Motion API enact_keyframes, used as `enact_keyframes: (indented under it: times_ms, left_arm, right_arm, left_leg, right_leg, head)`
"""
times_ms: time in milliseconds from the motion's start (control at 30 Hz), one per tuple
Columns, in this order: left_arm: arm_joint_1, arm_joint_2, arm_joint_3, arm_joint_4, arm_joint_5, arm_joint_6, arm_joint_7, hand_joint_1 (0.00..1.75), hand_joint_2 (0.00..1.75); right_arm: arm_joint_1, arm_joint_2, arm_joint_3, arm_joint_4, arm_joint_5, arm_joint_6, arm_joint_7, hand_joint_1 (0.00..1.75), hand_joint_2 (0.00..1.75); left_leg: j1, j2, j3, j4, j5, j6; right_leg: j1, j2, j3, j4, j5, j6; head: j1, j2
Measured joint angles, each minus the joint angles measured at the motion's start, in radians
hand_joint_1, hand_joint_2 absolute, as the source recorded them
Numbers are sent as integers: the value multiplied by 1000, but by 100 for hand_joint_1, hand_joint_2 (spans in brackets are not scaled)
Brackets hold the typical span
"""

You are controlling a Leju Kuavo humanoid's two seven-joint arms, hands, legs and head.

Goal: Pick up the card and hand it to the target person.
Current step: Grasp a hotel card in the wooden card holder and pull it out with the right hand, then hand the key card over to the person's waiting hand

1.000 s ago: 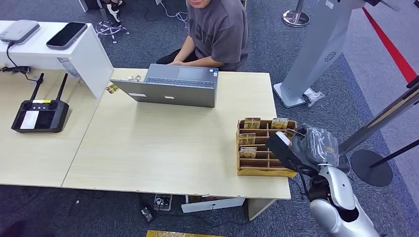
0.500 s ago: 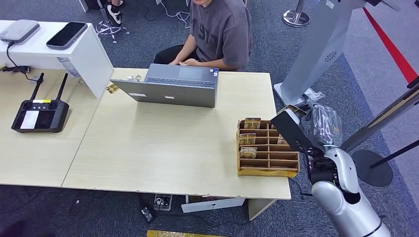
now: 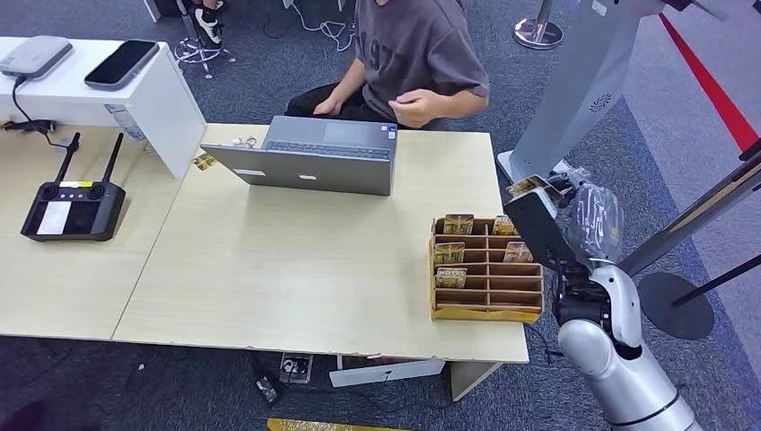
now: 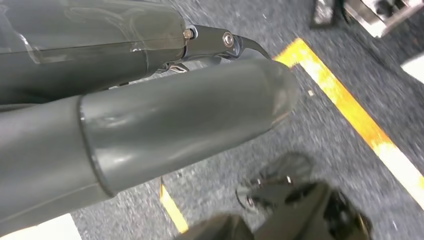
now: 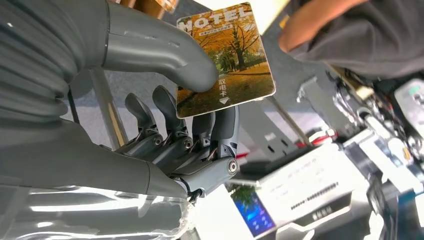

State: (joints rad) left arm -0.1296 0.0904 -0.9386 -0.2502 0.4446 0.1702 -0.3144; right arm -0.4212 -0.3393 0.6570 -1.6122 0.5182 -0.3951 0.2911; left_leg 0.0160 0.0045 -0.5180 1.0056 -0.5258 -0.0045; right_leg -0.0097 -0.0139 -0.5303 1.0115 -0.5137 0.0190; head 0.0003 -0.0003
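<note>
A hotel card (image 5: 225, 57) with an autumn-tree picture is pinched between the thumb (image 5: 160, 47) and the fingers of my right hand (image 5: 165, 115). From the head view, that card (image 3: 528, 186) is raised above the far right corner of the wooden card rack (image 3: 485, 312), with my right hand (image 3: 574, 229) just beyond the table's right edge. The person (image 3: 413, 54) sits behind the laptop with one hand (image 3: 413, 108) lifted off the table. My left hand (image 4: 190, 115) hangs over the carpet, thumb stretched out, holding nothing.
Several more cards (image 3: 451, 253) stand in the rack's slots. A grey laptop (image 3: 305, 157) sits at the table's (image 3: 296, 269) far edge. A black remote controller (image 3: 72, 211) lies on the left table. A grey stand (image 3: 574, 90) and a pole base (image 3: 673, 305) flank my right arm.
My right hand has risen from the rack with the card and moved toward the far right. The person has raised a hand.
</note>
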Motion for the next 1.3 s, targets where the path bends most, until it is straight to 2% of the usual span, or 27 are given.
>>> enact_keyframes:
  times_ms: [233,567,900,967,1033,1067,1100,1300]
  left_arm:
    - [-39,-26,0,-2,-12,52,150,0,0]
    - [-70,-60,4,-13,18,-11,123,0,0]
    - [-83,-62,15,-13,5,1,131,0,0]
    - [-84,-62,15,-13,0,5,136,0,0]
    - [-87,-62,15,-13,-5,7,138,0,0]
    - [-88,-62,15,-13,-10,8,140,0,0]
    - [-89,-62,15,-13,-15,9,141,0,0]
    - [-88,-62,15,-19,-45,17,144,0,0]
  right_arm:
    - [-24,78,-12,127,-4,-81,-65,149,175]
    - [-51,163,-17,269,-41,-105,-120,150,175]
    - [-55,206,-18,335,-60,-111,-137,144,175]
    - [-57,212,-18,342,-62,-113,-140,115,175]
    - [-58,218,-18,348,-62,-115,-143,44,175]
    - [-59,221,-18,351,-62,-116,-143,18,175]
    - [-59,222,-18,354,-62,-116,-144,0,175]
    - [-57,226,-17,370,-63,-109,-152,0,175]
  left_leg:
    - [0,-1,0,0,0,0]
    - [0,-1,0,0,0,0]
    - [0,-1,0,0,0,0]
    - [0,-1,0,0,0,0]
    - [0,-1,0,0,0,0]
    - [0,-1,0,0,0,0]
    - [0,-1,0,0,0,0]
    - [0,-1,0,0,0,0]
  right_leg:
    - [0,0,0,0,0,0]
    - [0,0,0,0,0,0]
    - [0,0,0,0,0,0]
    - [0,0,0,0,0,0]
    - [0,0,0,0,0,0]
    - [0,0,0,0,0,0]
    - [0,0,0,0,0,0]
    - [0,0,0,0,0,0]
  head:
    - [0,0]
    - [0,0]
    - [0,0]
    - [0,0]
    - [0,0]
    - [0,0]
    - [0,0]
    - [0,0]
